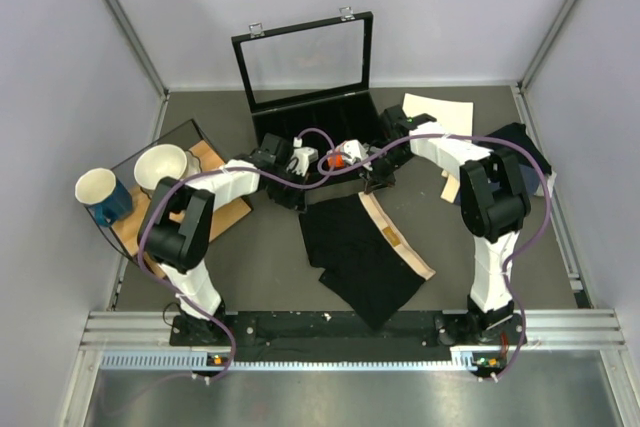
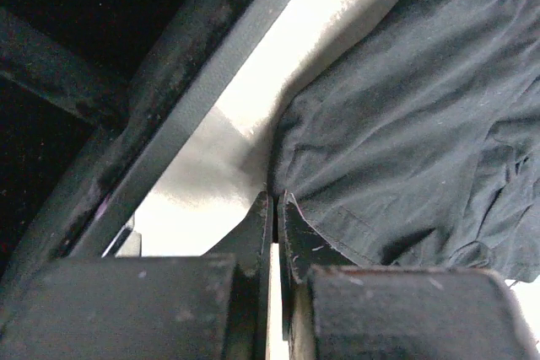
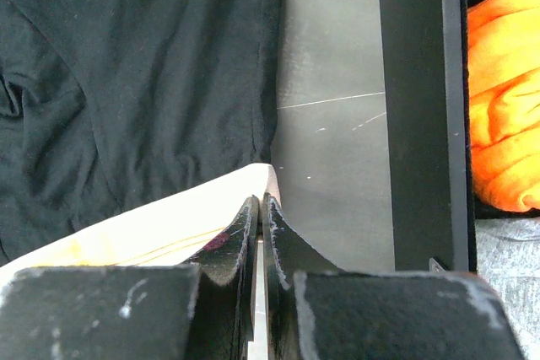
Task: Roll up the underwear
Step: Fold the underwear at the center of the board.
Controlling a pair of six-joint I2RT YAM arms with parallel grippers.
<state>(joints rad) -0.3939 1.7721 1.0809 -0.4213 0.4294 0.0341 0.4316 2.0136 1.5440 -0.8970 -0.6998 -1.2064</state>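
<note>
So the underwear (image 1: 355,247) is spread out mid-frame in the top view, on the desk (image 1: 260,257) just below the open black box (image 1: 310,127). Its tan waistband (image 1: 395,232) runs down the right side.

Both arms are at the upper edge. The left gripper (image 2: 277,200) has its fingers pressed together, and it looks clamped on the black hem. The right gripper (image 3: 260,201) is squeezed shut on what looks like the very tip of the waistband.

What worries me:
- Both pinches are right at the fabric's edge, so a small tug could pull the cloth straight out.
- One side is thin black fabric and the other is the thicker waistband, so I'd guess the roll comes out lopsided or cone-shaped unless both arms move evenly.
- The box wall sits just beside the right fingers, so any drift toward it could bump it.

On the views, only the top one shows the whole layout, including the skewed flap poking toward the bottom of the frame. Only the wrist cams show the actual bite. The right one also shows the orange roll (image 3: 506,99) in the box up close.
</note>
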